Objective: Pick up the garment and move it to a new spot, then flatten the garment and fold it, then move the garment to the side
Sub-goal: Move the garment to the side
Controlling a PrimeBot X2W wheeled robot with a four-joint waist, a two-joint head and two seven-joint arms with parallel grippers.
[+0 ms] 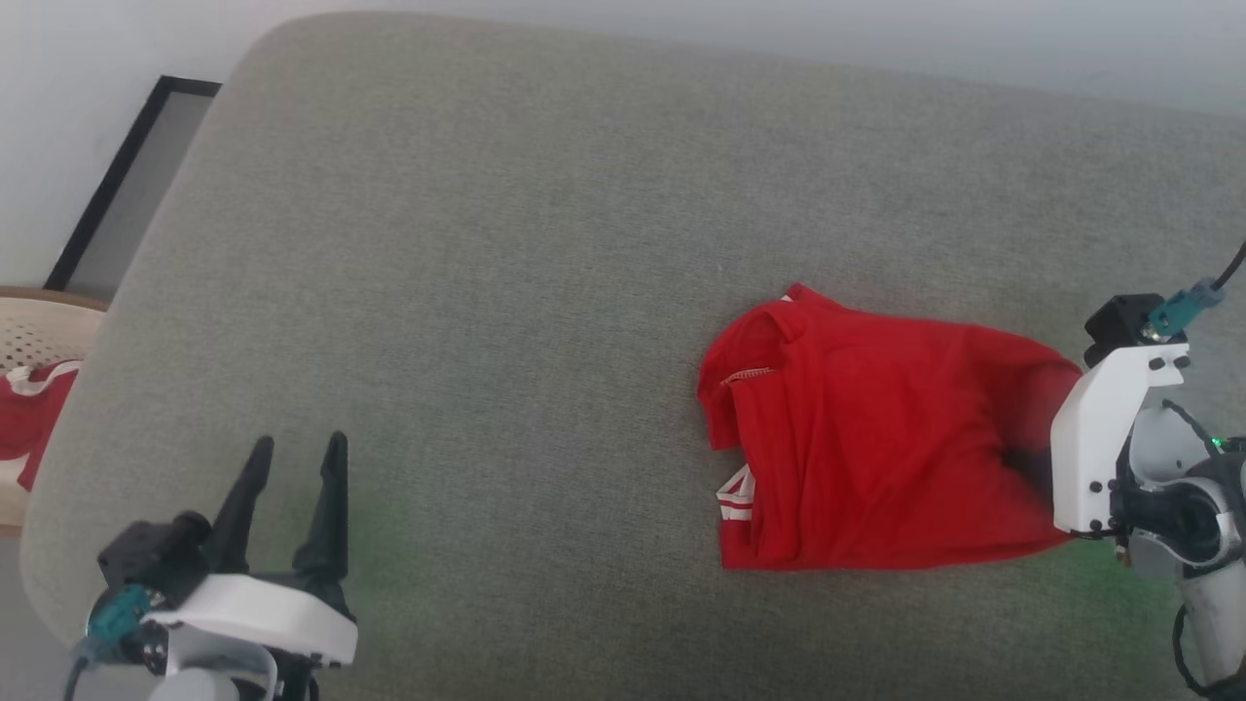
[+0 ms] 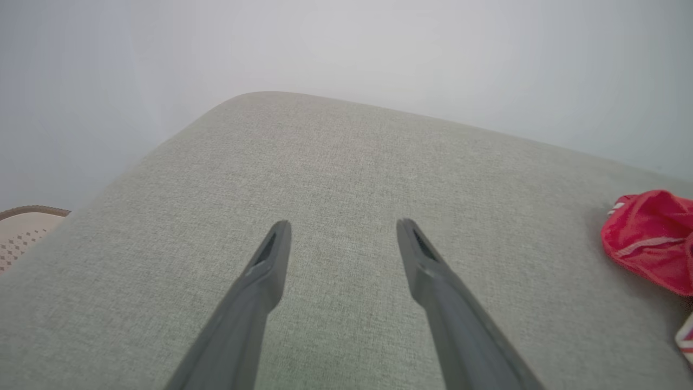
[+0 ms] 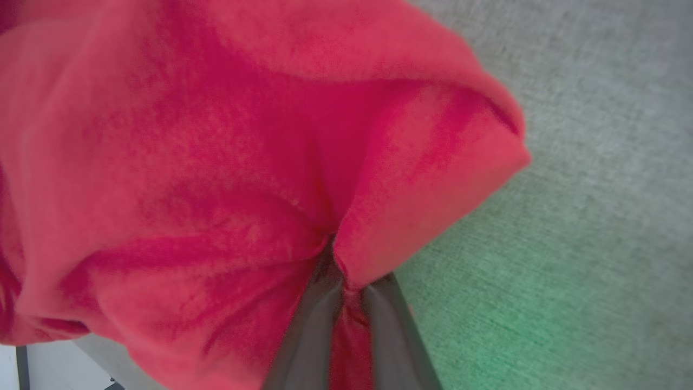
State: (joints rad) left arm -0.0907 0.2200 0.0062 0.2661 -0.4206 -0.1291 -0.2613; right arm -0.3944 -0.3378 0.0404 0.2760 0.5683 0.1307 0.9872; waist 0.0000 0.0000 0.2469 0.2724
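Right gripper (image 3: 338, 260) is clamped on the red garment (image 1: 876, 438), pinching its edge at centre right of the head view, on the grey cushion (image 1: 487, 243). Left gripper (image 1: 298, 443), lower left, is spread wide and empty. The garment looks folded into a compact, rough rectangle, so I judge only setting aside is still to come.

The garment (image 1: 876, 438) reads to me as soft, matt red cloth with a fine knit grain. The cushion (image 1: 487, 243) beneath it is coarse woven grey fabric, also matt. The left gripper (image 1: 299, 438) has fingers (image 2: 260, 292) of dull dark plastic. On the right, the white mount (image 1: 1105, 428) looks like smooth, faintly glossy plastic.
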